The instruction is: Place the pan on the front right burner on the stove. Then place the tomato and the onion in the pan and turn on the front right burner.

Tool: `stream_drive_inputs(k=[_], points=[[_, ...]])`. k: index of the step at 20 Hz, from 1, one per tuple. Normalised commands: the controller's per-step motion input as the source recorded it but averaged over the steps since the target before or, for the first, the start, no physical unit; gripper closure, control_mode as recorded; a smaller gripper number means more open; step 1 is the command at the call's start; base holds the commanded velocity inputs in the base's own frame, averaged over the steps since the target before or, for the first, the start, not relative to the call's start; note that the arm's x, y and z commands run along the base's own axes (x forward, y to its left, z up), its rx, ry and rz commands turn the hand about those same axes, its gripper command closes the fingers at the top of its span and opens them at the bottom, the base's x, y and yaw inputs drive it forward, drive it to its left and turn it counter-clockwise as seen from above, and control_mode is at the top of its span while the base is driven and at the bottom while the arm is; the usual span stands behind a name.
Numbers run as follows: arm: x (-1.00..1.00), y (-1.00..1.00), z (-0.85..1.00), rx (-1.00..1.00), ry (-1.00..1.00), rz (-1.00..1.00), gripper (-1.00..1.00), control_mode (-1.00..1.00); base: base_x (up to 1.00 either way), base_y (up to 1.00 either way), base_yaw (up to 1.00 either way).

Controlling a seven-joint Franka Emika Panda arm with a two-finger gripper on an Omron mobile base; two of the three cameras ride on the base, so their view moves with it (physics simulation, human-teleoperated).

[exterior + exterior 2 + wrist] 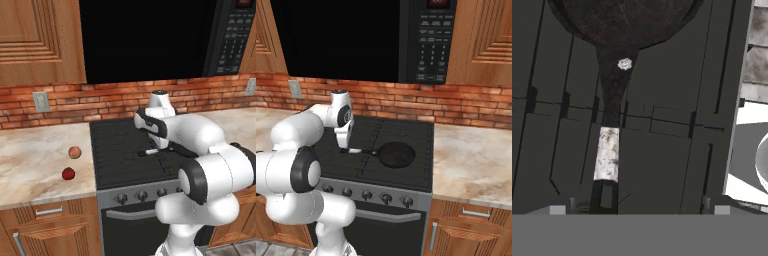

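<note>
The fingers (639, 209) stand wide apart and hold nothing. In the hand view their two tips rise at the bottom, one on either side of the end of the pan's handle, with grate showing between each tip and the handle. The handle's silvery-white stretch lies just ahead of the tips, nearer to the left one, and the dark part runs on from there to the round bowl of the pan (619, 22) at the far end.

In the right base view the fingers (347, 148) point down at the stove (406, 200), right over the handle's tip. The pan (397, 154) sits flat on the front right burner (416, 172), its bowl well off to the side of the fingers and its handle reaching back toward them. Whether the tips touch the grate cannot be told.

In the left base view the arm hides much of the stove; the handle's end shows just below the fingers (154, 150). The tomato (68, 173) and the onion (75, 152) lie on the tabletop (30, 165) left of the stove, well apart from the fingers, across the left grates. The onion sits a little farther back than the tomato, the two near each other but not touching.
</note>
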Motion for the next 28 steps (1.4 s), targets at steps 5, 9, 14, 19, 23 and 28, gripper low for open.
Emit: stream_drive_inputs(k=[5, 9, 14, 19, 23, 28], points=[[-0.12, 0.17, 0.20, 0.00, 0.00, 0.13, -1.00, -1.00, 0.00, 0.00, 0.00], [-0.19, 0.29, 0.01, 0.00, 0.00, 0.17, -1.00, -1.00, 0.00, 0.00, 0.00], [-0.15, 0.30, 0.00, 0.00, 0.00, 0.20, -1.00, -1.00, 0.00, 0.00, 0.00], [-0.07, 0.26, 0.00, 0.00, 0.00, 0.21, -1.00, -1.00, 0.00, 0.00, 0.00], [-0.07, 0.25, 0.03, 0.00, -0.03, 0.21, -1.00, -1.00, 0.00, 0.00, 0.00], [-0.01, 0.25, 0.03, 0.00, -0.04, 0.22, -1.00, -1.00, 0.00, 0.00, 0.00]])
